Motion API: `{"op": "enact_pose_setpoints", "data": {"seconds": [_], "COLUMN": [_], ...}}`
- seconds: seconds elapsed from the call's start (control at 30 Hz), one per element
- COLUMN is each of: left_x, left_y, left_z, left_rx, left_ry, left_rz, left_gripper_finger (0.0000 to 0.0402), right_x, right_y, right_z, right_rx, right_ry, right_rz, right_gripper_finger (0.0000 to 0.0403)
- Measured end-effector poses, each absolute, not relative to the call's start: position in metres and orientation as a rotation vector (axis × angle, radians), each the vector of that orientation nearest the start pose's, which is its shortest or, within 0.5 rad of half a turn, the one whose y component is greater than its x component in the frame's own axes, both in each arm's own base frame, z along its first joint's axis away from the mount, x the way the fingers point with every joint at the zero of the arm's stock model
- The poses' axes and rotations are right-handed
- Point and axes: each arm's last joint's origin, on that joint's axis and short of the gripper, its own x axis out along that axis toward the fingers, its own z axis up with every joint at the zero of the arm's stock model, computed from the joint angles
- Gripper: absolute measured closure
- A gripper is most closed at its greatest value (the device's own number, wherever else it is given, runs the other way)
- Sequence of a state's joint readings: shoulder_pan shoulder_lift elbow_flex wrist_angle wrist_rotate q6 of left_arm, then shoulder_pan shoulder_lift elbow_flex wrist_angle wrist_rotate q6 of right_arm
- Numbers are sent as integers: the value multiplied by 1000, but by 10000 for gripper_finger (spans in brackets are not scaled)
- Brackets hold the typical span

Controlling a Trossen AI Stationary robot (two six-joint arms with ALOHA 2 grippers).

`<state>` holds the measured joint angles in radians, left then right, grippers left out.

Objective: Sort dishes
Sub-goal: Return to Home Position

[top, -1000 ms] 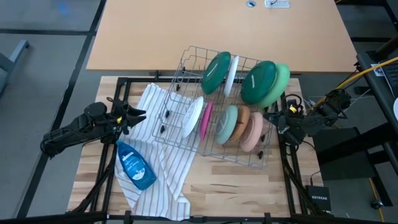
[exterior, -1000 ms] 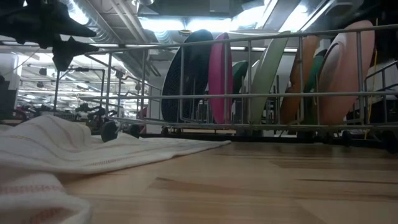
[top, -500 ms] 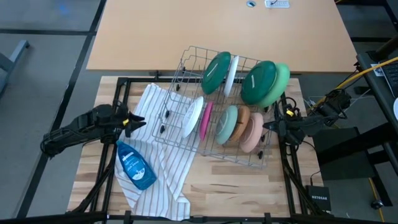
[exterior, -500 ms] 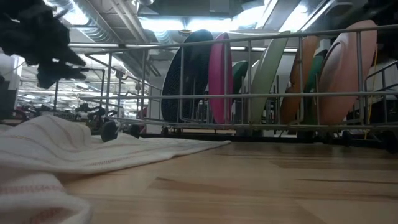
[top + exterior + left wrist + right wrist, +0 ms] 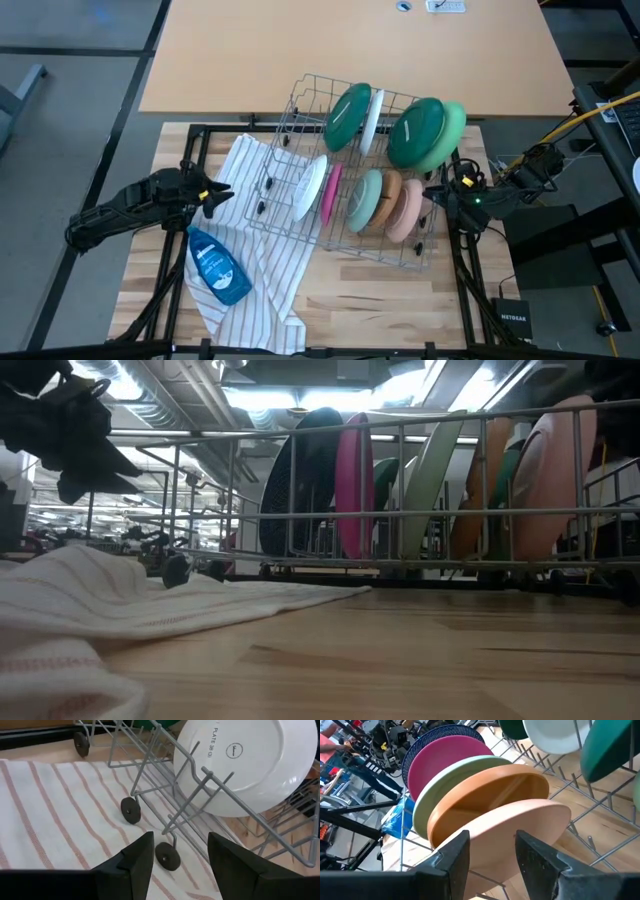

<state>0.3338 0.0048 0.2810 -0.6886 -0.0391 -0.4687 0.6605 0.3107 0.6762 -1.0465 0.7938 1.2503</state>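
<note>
Round plastic dishes point(image 5: 415, 130) sit racked; I'd back left gripper point(image 5: 218, 190) and right gripper point(image 5: 431, 196), both spread empty, off the grey wire rack point(image 5: 300, 100).

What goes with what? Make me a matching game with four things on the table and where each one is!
Things:
1. soap bottle
2. pink plate
3. peach plate
4. striped towel

Places:
A. spread flat under the left end of the rack
B. lying flat outside the rack
C. standing on edge in the rack, right beside the white plate
D. standing in the rack, closest to the right gripper

Pairs: 1-B, 2-C, 3-D, 4-A
</note>
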Motion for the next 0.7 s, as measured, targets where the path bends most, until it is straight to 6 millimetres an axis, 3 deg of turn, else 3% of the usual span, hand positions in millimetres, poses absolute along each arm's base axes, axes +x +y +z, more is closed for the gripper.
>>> {"op": "enact_pose_setpoints", "data": {"seconds": [0.2, 0.4, 0.7], "left_x": [60, 60, 60], "left_y": [22, 22, 22], "left_z": [190, 189, 189], "left_rx": [-622, -740, -685], "left_ry": [296, 280, 292], "left_rz": [475, 499, 490], "left_gripper_finger": [227, 227, 227], "right_x": [49, 54, 59], "right_y": [14, 24, 34], "right_z": [273, 281, 301], "right_rx": [711, 537, 264], "right_ry": [398, 457, 306], "right_rz": [-332, -49, 259], "right_gripper_finger": [243, 243, 243]}}
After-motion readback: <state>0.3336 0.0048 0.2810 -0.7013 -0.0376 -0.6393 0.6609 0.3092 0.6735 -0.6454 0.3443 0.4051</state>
